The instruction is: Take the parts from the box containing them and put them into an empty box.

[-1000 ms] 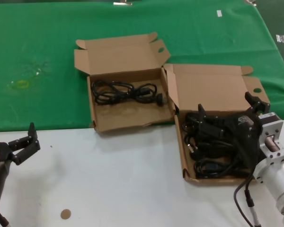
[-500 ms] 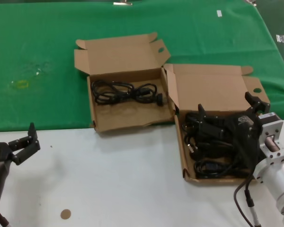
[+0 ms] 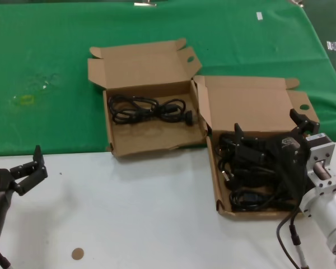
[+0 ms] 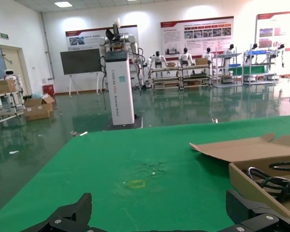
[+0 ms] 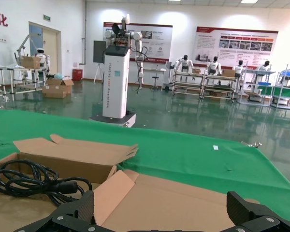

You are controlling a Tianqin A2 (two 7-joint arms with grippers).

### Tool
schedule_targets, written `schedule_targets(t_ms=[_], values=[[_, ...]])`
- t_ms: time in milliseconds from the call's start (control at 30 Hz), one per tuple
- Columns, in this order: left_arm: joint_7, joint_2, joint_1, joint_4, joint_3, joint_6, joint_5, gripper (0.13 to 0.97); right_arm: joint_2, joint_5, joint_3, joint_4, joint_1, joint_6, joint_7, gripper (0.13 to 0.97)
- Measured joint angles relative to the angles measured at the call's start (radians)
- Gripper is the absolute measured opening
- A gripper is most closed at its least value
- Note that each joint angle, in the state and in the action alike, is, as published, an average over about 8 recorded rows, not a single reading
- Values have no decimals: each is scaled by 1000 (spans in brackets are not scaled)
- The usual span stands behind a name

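Nearest the robot, the left gripper (image 3: pixel 29 168) is parked over the white table (image 3: pixel 134 213), fingers spread wide and holding nothing; it is judged idle while the other arm is still too. The right gripper (image 3: pixel 269 134) is placed over the right box (image 3: pixel 252 101), fingers spread wide across the heap of cords (image 3: pixel 243 185), pointing ahead and not lined up for a pick. No cord is seen gripped; the fingers are clear of the heap. Farther off, on the green cloth (image 3: pixel 56 50), the left box (image 3: pixel 140 67) holds one coiled cord (image 3: pixel 148 108), so transfer is judged partly done. In the right wrist view that cord (image 5: pixel 26 181) is shown close and both fingertips stand well apart; the heap itself is shown only in the head view.
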Motion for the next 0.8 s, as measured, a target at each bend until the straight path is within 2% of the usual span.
schedule_targets(t_ms=[800], values=[[1,0,0,0,0,0,0,966,0,0,0,0,0,0,0,966]])
